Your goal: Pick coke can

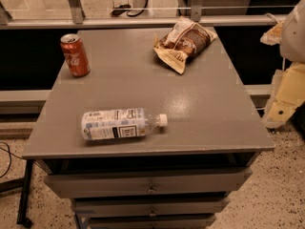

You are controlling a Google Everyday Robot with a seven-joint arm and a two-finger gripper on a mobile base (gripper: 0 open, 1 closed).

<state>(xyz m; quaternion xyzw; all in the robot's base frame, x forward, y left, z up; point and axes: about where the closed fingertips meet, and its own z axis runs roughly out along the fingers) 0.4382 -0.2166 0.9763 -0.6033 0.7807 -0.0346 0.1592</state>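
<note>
The coke can [75, 55] is a red-orange can with white script and a silver top. It stands upright near the far left corner of the grey cabinet top [200, 104]. My gripper [281, 106] hangs with the pale arm at the right edge of the view, beside and off the cabinet's right side. It is far from the can and holds nothing that I can see.
A clear plastic bottle [119, 124] with a white label and cap lies on its side near the front left. A brown snack bag [183, 43] lies at the far middle-right. Drawers [150, 185] sit below the top. A rail and glass run behind.
</note>
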